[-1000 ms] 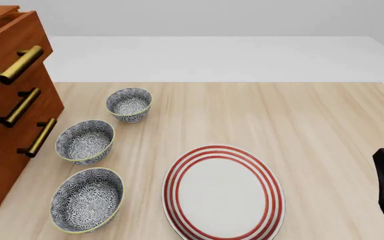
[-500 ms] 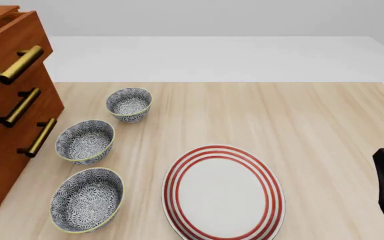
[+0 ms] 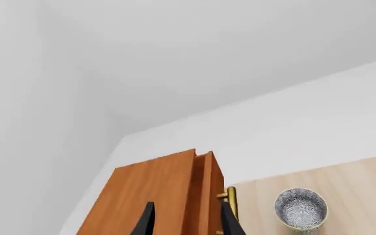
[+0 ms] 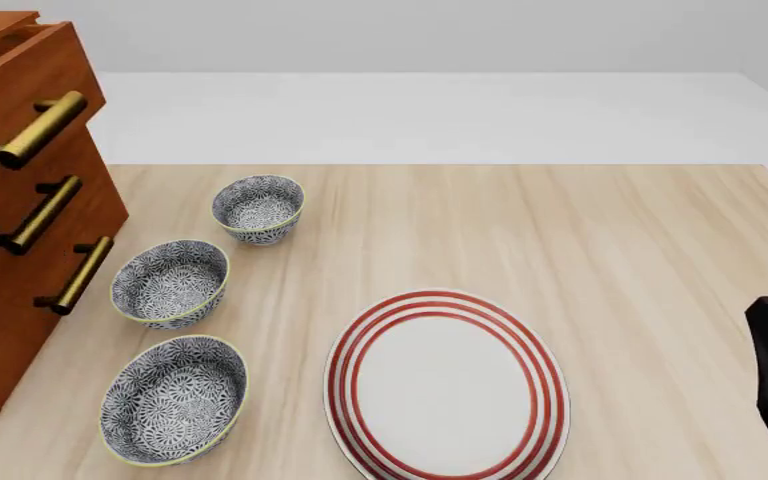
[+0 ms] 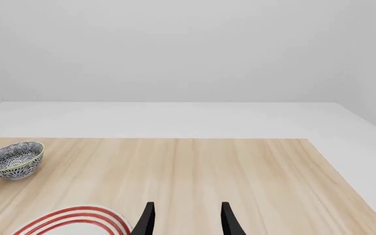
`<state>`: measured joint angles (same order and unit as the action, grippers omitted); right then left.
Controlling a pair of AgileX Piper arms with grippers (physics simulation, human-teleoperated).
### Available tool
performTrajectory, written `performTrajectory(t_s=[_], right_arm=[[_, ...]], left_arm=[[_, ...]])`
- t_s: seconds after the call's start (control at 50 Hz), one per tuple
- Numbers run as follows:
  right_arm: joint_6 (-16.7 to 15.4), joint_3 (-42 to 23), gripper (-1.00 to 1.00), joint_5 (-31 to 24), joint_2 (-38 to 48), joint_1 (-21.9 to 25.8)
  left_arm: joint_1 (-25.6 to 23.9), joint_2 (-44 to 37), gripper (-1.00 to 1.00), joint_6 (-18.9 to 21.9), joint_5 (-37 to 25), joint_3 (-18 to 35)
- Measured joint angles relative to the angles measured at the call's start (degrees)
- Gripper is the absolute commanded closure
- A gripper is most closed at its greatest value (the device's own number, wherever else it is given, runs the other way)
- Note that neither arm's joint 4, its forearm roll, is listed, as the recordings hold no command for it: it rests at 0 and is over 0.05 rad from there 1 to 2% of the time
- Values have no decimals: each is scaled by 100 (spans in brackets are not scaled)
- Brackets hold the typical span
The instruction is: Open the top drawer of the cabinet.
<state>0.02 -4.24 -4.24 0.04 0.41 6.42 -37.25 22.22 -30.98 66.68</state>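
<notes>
The cabinet [image 4: 17, 210] stands at the table's [image 4: 518, 230] left edge in the front view, its three brass bar handles facing right; the top drawer [image 4: 17, 85] juts out a little beyond the two drawers below — its handle [image 4: 31, 130] is the highest of the three. Three patterned bowls [image 4: 171, 282] sit in a row just beside the cabinet, and a red-ringed plate [image 4: 446, 385] lies near the table's front edge. The left gripper [image 3: 184, 220] hangs above the cabinet top with its two dark fingers apart, holding nothing, and the drawer's handle shows close beside one fingertip [image 3: 230, 223] — whether they touch is hard to tell. The right gripper [image 5: 184, 220] is also spread and empty, over bare wood beside the plate's rim.
</notes>
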Motion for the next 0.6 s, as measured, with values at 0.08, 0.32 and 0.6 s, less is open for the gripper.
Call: performTrajectory(t_s=[0.08,0.32,0.6], right_arm=[[0,0,-100,0,0,0],[0,0,-100,0,0,0],[0,0,-100,0,0,0]], left_arm=[[88,-80,-100,-234,-166,123],[173,-343,-100,-860,-606,447],[303,-711,-100,-1378,-801,605]])
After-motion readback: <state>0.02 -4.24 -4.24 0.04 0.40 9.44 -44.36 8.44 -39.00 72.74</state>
